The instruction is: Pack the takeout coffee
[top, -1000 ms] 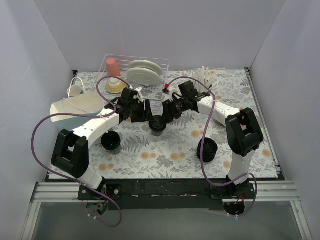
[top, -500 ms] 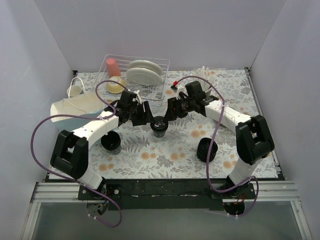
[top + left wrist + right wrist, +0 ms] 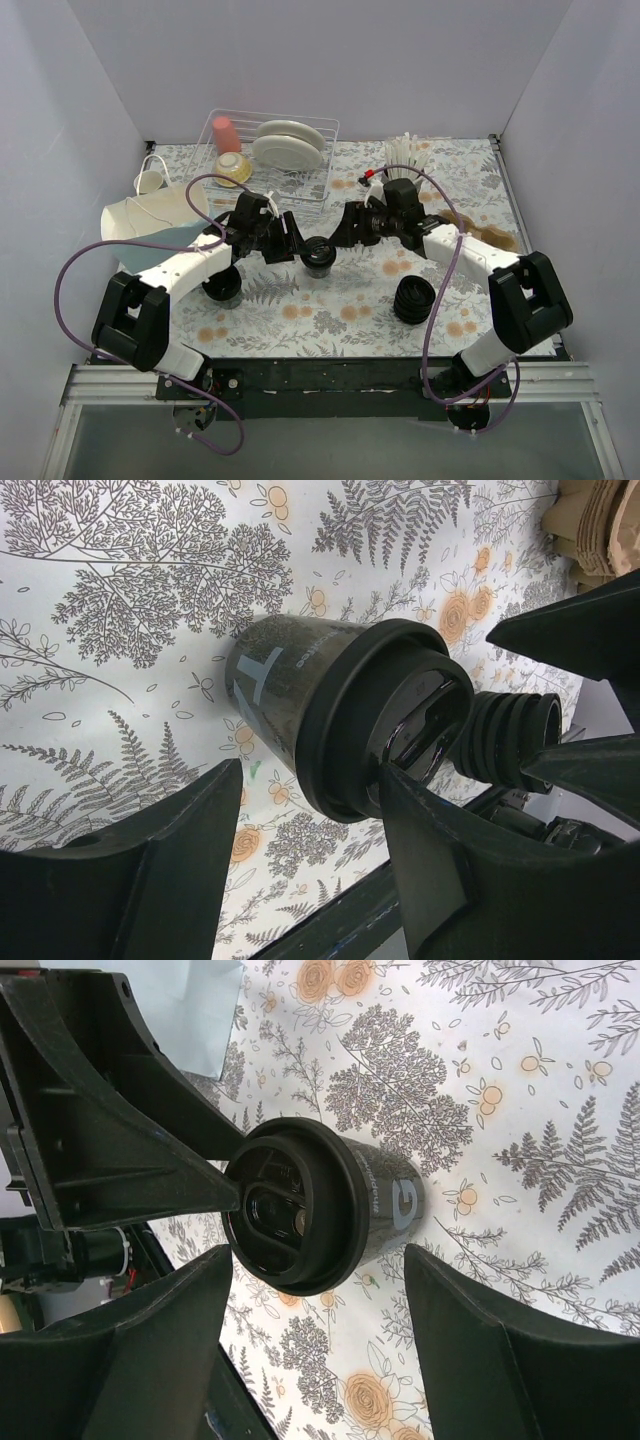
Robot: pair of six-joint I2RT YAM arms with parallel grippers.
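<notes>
Your coffee (image 3: 320, 255) stands upright on the tabletop (image 3: 330, 320), about midway across and between the two arms. Its black lid (image 3: 275, 1205) is on.

Your left end effector (image 3: 310, 770) reaches it from the left with its jaws partly open. In the left wrist view, one finger stands clear of the cup wall and the other lies against the edge of the lid. In the right wrist view, you can see one of those fingers (image 3: 130, 1140) with its tip touching the lid's rim.

Your right end effector (image 3: 320, 1255) faces the coffee from the other side with its jaws spread wide. Both of its fingers stand clear of the cup, with patterned tabletop showing in the gaps on either side. It holds nothing.

A lidless cup (image 3: 222, 285) sits beside the left arm, nearer the arm bases than the coffee. A ribbed stack of lids (image 3: 413, 300) sits by the right arm, also on the near side. A white bag (image 3: 150, 215) lies at the left, just beside the left arm.

At the back you have a wire rack (image 3: 318, 180) with plates (image 3: 288, 143), a pink cup (image 3: 226, 134) and a bowl (image 3: 234, 168). White cutlery (image 3: 405, 155) stands at the back right. A brown cardboard piece (image 3: 490, 238) lies near the right edge.
</notes>
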